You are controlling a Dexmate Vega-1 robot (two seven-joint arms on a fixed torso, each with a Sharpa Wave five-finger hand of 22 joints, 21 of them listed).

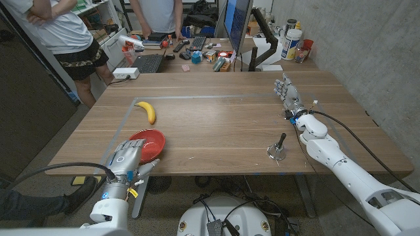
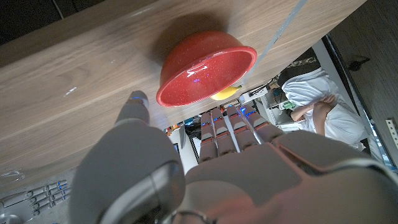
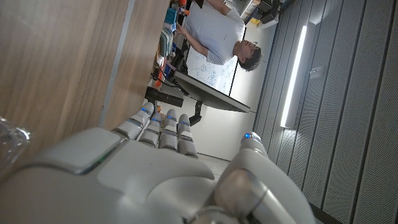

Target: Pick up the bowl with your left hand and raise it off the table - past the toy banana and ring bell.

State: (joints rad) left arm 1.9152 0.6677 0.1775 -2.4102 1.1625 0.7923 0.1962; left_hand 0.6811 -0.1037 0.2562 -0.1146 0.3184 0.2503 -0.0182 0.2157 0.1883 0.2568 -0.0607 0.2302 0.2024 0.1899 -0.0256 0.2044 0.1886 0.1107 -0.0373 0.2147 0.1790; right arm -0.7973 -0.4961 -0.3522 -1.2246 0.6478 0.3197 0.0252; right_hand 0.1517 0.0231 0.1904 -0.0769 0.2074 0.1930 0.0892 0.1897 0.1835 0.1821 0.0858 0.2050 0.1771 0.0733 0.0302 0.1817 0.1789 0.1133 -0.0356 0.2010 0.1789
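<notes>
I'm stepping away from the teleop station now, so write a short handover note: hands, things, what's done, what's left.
Left robot hand: open, at the near rim of the red bowl, not gripping it.
Right robot hand: open, holding nothing, far right of the table.
Bowl sits on the table near the front left edge. Toy banana lies beyond it; ring bell stands near the front right.
Done: approach to the bowl.
Left: grip the bowl, raise it off the table.

Banana (image 2: 225, 94) mostly hidden behind bowl (image 2: 205, 68) in left wrist view; two people (image 1: 62, 29) cut off at head-view top edge.
</notes>
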